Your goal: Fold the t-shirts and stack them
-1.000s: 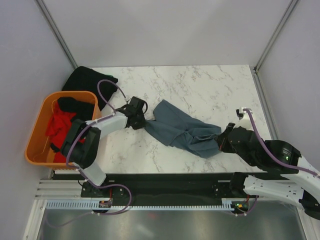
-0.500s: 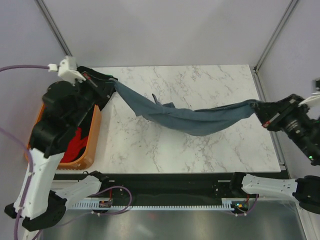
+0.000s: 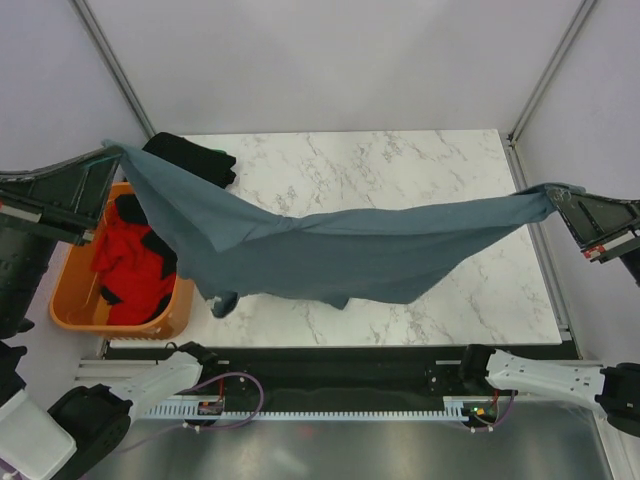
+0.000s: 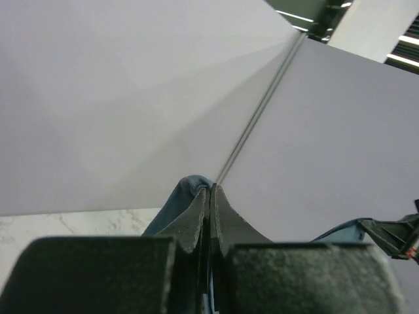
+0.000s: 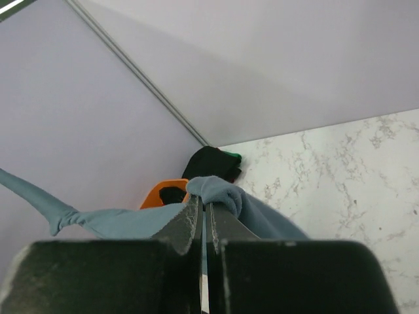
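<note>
The slate blue-grey t-shirt [image 3: 330, 250] hangs stretched in the air across the table's width, sagging in the middle above the marble. My left gripper [image 3: 108, 153] is raised at the far left, shut on one end of it; in the left wrist view the cloth [image 4: 190, 188] bunches at the closed tips [image 4: 210, 190]. My right gripper [image 3: 552, 192] is raised at the far right, shut on the other end, with cloth [image 5: 219, 190] folded over its tips [image 5: 201, 200]. A black t-shirt [image 3: 190, 160] lies at the table's back left corner. A red t-shirt [image 3: 125, 258] lies in the basket.
The orange plastic basket [image 3: 70, 300] stands on the table's left end and also holds black cloth [image 3: 135, 210]. Grey enclosure walls surround the marble table [image 3: 420, 170]. In the right wrist view the basket [image 5: 167, 187] and the black shirt [image 5: 209, 162] lie beyond the tips.
Both arms have risen and swung outward. The blue-grey shirt, crumpled on the table a second ago, is now lifted and pulled wide between the two grippers.
</note>
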`<control>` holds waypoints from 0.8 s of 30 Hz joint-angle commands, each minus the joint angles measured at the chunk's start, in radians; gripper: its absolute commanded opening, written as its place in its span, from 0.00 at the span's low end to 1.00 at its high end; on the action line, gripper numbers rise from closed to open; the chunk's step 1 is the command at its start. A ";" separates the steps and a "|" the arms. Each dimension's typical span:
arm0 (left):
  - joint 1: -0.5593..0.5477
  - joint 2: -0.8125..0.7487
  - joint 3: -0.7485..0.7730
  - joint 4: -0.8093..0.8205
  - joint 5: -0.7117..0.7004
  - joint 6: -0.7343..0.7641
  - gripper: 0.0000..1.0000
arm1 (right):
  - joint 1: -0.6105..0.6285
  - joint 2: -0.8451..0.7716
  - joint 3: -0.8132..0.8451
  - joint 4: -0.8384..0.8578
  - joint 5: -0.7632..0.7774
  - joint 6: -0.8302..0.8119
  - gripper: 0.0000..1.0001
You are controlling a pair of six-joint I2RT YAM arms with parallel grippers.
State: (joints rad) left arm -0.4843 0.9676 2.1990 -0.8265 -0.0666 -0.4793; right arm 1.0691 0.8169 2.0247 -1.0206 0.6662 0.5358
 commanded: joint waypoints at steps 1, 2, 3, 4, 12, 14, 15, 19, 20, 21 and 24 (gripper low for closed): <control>0.000 0.017 0.062 0.084 0.104 0.064 0.02 | -0.005 -0.050 -0.073 0.180 -0.017 0.073 0.00; 0.000 0.017 0.085 0.093 0.119 0.059 0.02 | -0.005 -0.050 -0.075 0.183 -0.028 0.085 0.00; 0.000 0.019 0.093 0.102 0.131 0.054 0.02 | -0.005 -0.047 -0.072 0.188 -0.065 0.104 0.00; 0.001 0.017 0.097 0.115 0.158 0.048 0.02 | -0.008 -0.044 -0.069 0.191 -0.080 0.111 0.00; 0.003 -0.020 0.102 0.222 0.237 0.051 0.02 | -0.122 -0.088 -0.040 0.264 -0.197 0.084 0.00; 0.003 -0.021 0.104 0.243 0.244 0.062 0.02 | -0.207 -0.131 -0.041 0.307 -0.195 0.038 0.00; 0.003 -0.020 0.105 0.265 0.258 0.073 0.02 | -0.242 -0.140 -0.041 0.321 -0.194 0.018 0.00; 0.003 0.009 0.090 0.331 0.287 0.085 0.02 | -0.409 -0.156 -0.023 0.355 -0.182 -0.063 0.00; 0.003 0.019 0.087 0.342 0.287 0.090 0.02 | -0.426 -0.144 -0.021 0.353 -0.169 -0.085 0.00; 0.004 0.031 0.082 0.363 0.280 0.097 0.02 | -0.440 -0.134 -0.030 0.346 -0.159 -0.089 0.01; 0.003 0.094 0.068 0.374 0.226 0.108 0.02 | -0.451 -0.061 -0.046 0.274 -0.056 -0.082 0.01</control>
State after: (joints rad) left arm -0.4839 0.9791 2.2818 -0.5446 0.2047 -0.4316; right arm 0.6235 0.6579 2.0064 -0.7090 0.5034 0.5007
